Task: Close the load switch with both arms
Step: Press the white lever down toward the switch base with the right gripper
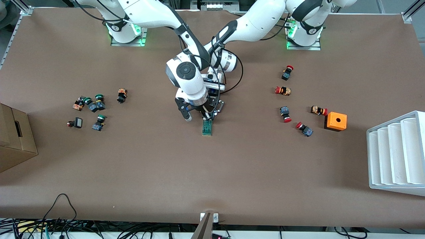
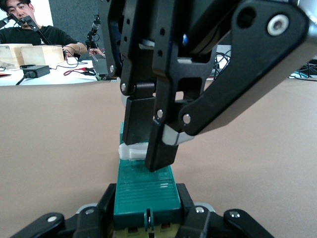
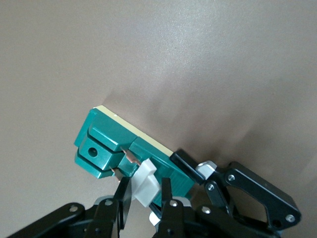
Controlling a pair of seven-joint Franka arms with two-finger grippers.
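At table centre, left gripper (image 2: 146,218) is clamping the load switch (image 1: 207,127) body; right gripper (image 3: 143,198) is pinching its white slider (image 3: 144,182), closing not finished.

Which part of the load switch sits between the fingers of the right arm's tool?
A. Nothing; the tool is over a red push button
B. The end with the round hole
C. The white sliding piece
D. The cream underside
C: in the right wrist view the right tool has its fingers on either side of the white sliding piece of the load switch.
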